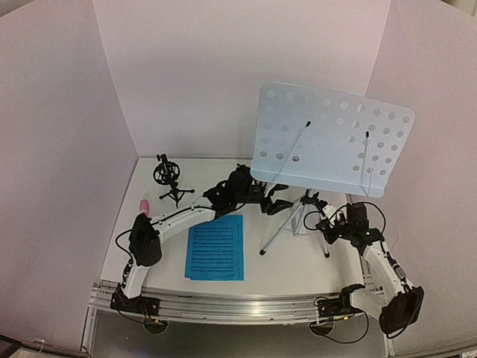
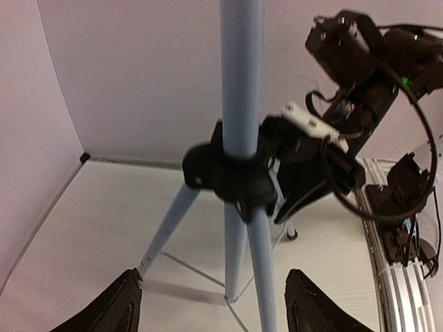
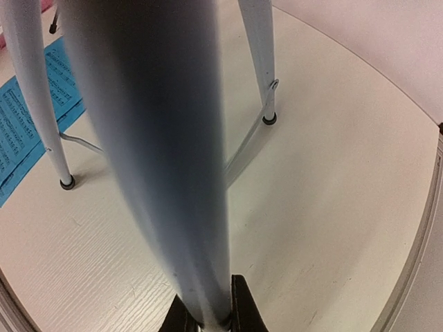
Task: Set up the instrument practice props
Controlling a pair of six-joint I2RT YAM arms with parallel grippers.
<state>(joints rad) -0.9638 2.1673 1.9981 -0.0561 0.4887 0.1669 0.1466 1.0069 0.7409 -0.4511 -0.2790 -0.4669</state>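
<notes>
The pale-blue perforated music stand (image 1: 332,138) stands upright at the right on its tripod legs (image 1: 292,224). My left gripper (image 1: 277,203) is open just left of the stand's pole (image 2: 241,83); its fingers (image 2: 118,304) are spread wide and touch nothing. My right gripper (image 1: 322,222) is shut on a lower tube of the stand (image 3: 159,138), which fills the right wrist view. The blue sheet-music pages (image 1: 216,247) lie flat in front of the left arm. A pink microphone (image 1: 143,203) lies at the far left. The black tripod mic mount (image 1: 170,177) stands behind it.
White walls enclose the table on three sides. A metal rail (image 1: 238,306) runs along the near edge by the arm bases. The right arm's black wrist and cables (image 2: 360,83) sit close behind the stand's black collar (image 2: 228,176). Two stand feet (image 3: 67,183) rest on the tabletop.
</notes>
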